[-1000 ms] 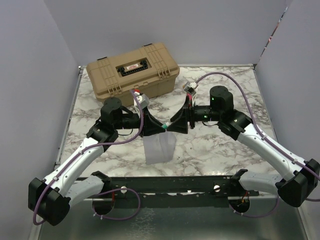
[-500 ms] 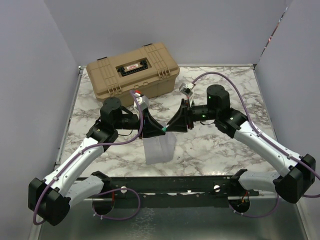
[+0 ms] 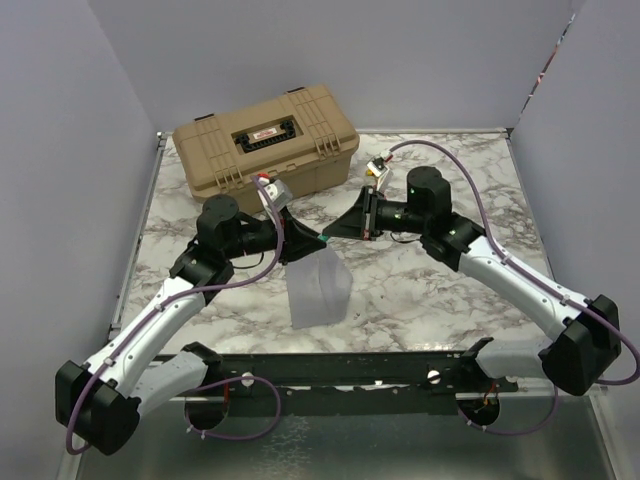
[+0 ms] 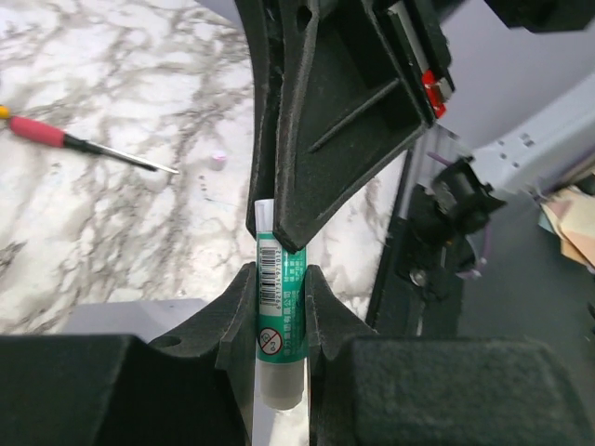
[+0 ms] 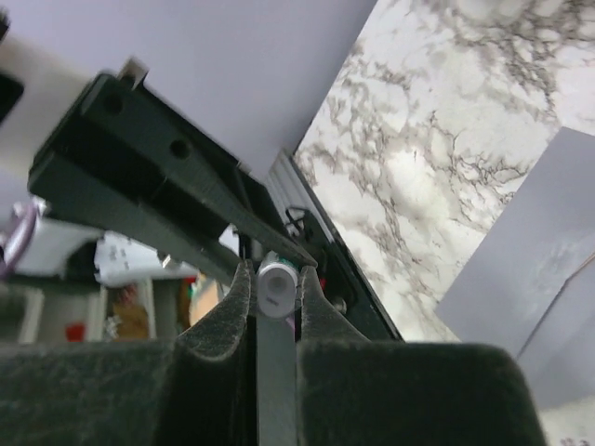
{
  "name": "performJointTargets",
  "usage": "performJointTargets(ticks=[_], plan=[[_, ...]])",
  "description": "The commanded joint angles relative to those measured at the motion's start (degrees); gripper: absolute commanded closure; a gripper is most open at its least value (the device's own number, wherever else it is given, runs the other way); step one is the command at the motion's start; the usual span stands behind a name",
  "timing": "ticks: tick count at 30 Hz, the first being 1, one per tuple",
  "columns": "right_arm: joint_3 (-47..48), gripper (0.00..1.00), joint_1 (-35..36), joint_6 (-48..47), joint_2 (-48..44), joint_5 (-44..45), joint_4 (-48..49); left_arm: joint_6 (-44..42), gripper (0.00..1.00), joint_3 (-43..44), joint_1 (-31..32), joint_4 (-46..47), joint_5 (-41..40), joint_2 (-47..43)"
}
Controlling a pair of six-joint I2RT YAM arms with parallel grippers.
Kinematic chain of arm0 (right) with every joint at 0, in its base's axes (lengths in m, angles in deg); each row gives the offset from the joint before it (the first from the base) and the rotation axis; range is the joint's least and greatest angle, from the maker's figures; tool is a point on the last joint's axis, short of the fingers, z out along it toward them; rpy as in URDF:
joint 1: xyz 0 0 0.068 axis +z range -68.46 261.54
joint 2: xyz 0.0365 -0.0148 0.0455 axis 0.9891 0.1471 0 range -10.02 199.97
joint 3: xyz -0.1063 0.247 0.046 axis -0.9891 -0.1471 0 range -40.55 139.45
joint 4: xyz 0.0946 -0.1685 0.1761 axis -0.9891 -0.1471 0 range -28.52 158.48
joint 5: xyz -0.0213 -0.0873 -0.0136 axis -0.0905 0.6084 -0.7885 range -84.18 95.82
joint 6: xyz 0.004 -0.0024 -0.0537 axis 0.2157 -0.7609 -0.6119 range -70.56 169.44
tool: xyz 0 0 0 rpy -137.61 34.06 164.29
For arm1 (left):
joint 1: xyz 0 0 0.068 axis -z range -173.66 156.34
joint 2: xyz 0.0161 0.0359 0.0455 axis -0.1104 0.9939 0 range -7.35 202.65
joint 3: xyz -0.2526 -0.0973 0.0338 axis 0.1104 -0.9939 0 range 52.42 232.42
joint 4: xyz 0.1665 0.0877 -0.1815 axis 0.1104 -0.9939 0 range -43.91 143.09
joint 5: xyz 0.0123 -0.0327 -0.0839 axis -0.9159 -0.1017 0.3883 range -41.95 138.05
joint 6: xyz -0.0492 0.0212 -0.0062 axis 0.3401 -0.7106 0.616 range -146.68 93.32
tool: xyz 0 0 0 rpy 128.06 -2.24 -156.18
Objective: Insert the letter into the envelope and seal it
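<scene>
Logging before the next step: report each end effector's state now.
Left end effector: shut on the green glue stick.
Right end effector: shut on the white end of that stick.

In the left wrist view, cannot read the small print on the glue stick [image 4: 281, 325], and cannot see its upper end, buried between the fingers of the right gripper [image 4: 279, 228]. Loses the very end of the handle of the red screwdriver [image 4: 42, 134] past the left edge there, and shows only a grey-lilac sliver of the envelope [image 4: 130, 314] behind the left gripper [image 4: 279, 281]. From the top camera, too small to tell how either grips the stick.
</scene>
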Motion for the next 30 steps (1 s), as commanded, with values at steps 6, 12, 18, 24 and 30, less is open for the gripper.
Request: performJointTargets(ticks=[6, 12, 18, 24, 30], plan=[[-5.21, 0.88, 1.46, 17.94, 0.85, 15.32, 1.2, -1.7, 1.0, -1.53, 0.85, 1.94, -14.02, -0.26], [-8.02, 0.44, 1.45, 15.98, -1.34, 9.55, 8.91, -1.72, 1.0, -1.23, 0.83, 1.55, -8.76, 0.33], [-6.53, 0.47, 1.52, 14.02, -0.47, 6.96, 7.33, -1.94, 1.0, -1.2, 0.83, 1.48, -5.9, 0.64], [-6.55, 0.63, 1.48, 15.47, 0.6, 6.49, 9.9, -2.12, 1.0, -0.84, 0.83, 1.45, -3.88, 0.47], [-6.98, 0.9, 1.48, 15.99, -0.15, 6.98, 12.06, -0.72, 0.98, -0.42, 0.82, 1.28, -5.72, 0.35]])
